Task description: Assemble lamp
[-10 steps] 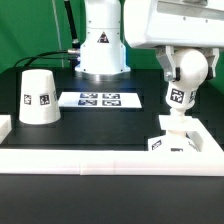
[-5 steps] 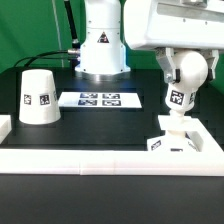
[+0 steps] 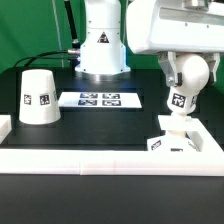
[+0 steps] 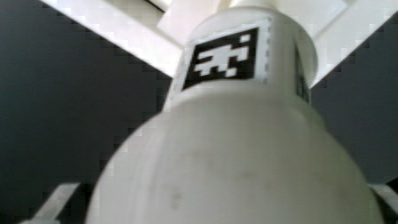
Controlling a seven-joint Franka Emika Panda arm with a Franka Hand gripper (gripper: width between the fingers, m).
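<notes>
The gripper [image 3: 186,68] sits over the round head of the bulb [image 3: 180,98] on the exterior view's right, its jaws to either side of it, clamping it. The bulb [image 4: 222,140] stands nearly upright with its stem on the base [image 3: 172,143] at the near right. The shade [image 3: 40,97] stands well apart at the far left, the marker board [image 3: 98,99] between them.

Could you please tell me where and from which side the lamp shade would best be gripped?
Probably the narrow top of the shade, from straight above: it stands upright, wide end down, walls tapering upward, so the top is its slimmest span. The end effector currently holds the bulb.
</notes>
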